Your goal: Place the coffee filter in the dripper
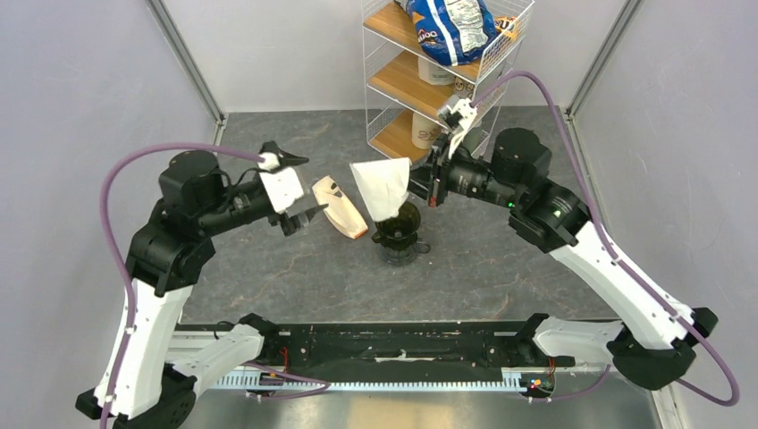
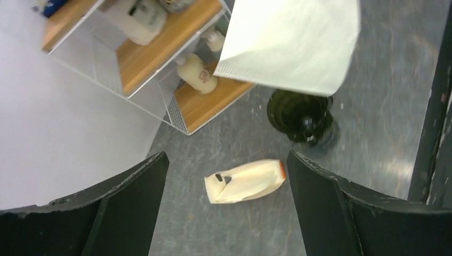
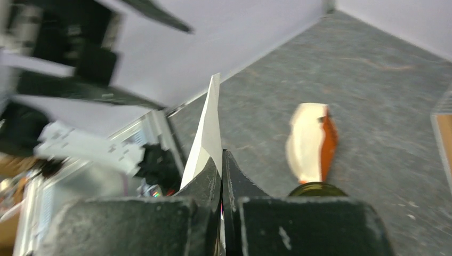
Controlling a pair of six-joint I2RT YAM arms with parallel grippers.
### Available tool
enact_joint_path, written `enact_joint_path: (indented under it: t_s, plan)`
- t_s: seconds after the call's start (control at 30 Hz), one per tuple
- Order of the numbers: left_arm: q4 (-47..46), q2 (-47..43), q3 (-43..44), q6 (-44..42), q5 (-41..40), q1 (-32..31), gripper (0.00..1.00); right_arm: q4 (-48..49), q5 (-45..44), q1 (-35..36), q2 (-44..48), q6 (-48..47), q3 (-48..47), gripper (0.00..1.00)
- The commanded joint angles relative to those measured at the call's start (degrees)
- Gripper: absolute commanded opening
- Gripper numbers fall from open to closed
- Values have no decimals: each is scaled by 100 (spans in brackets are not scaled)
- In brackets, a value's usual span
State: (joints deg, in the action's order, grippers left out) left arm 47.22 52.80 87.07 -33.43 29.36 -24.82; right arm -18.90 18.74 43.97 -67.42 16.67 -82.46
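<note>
While right tool point(image 3: 221, 157) pinches filter point(image 1: 383, 186) over dripper point(image 1: 400, 237), left tool point(image 2: 226, 157) gapes empty.
Flat filter may jam edgewise and crumple on release.

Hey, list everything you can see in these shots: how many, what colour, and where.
filter: one, white, held upright high above the dripper
dripper: one, near-black, mid-table
packet: one, tan with an orange end, lying flat left of the dripper
rack: one, white wire with wooden shelves, at the back of the table
bag: one, blue and white, on the rack's top shelf
containers: several, cream, on the rack's lower shelves; exact count unclear
table: one, grey stone-look
left gripper: one, black fingers, open and empty, left of the packet
right gripper: one, black fingers, shut on the filter's edge
</note>
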Motion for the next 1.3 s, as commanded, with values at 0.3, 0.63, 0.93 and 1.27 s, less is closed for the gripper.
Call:
enact_joint_path:
  t_s: [0.3, 0.63, 0.93, 1.27]
  plan:
    - [815, 749, 166, -3105, 308, -1207, 87, -651, 2151, -178, 9, 603, -78, 0]
    - [321, 785, -78, -2419, -178, -2226, 73, -616, 2218, -450, -117, 941, -96, 0]
    - [-55, 793, -133, -1805, -450, -2343, 55, -730, 2071, -481, -71, 855, 28, 0]
    - [-255, 665, -328, -1260, -278, -2343, 37, -589, 2134, -504, -35, 649, 36, 28]
